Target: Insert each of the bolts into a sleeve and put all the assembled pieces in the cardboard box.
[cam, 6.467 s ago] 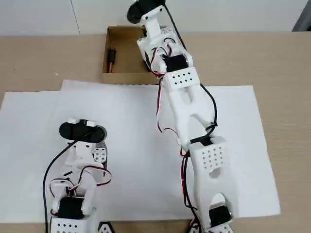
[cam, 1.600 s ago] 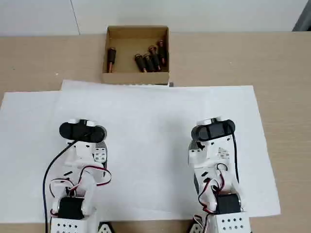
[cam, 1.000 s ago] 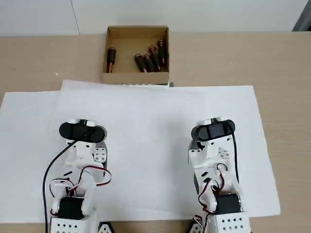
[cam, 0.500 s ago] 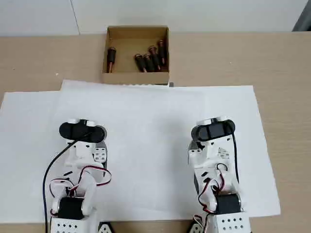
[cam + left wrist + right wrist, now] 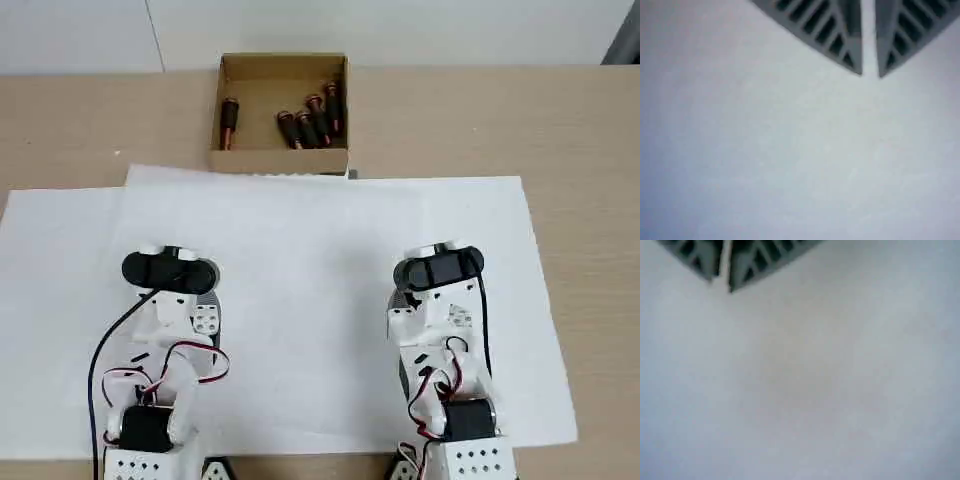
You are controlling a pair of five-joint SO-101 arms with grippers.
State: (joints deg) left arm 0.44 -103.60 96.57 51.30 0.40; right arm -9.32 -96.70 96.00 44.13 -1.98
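Observation:
The cardboard box (image 5: 283,68) stands at the back of the table with several assembled bolt-and-sleeve pieces (image 5: 310,118) lying in it, one of them (image 5: 230,121) apart by the box's left wall. Both arms are folded back at the near edge over the white paper (image 5: 320,250). My left gripper (image 5: 870,72) points down at the paper, its fingers nearly together with nothing between them. My right gripper (image 5: 720,284) hangs the same way over bare paper, fingers almost touching and holding nothing.
The white paper sheet covers most of the wooden table (image 5: 580,130) between the arms and the box. The left arm's black motor (image 5: 168,270) and the right arm's (image 5: 438,268) sit low near the front edge.
Several seconds ago the right arm was stretched out over the box; it has since folded back to the near edge, leaving more pieces in the box. Over the last second nothing has moved.

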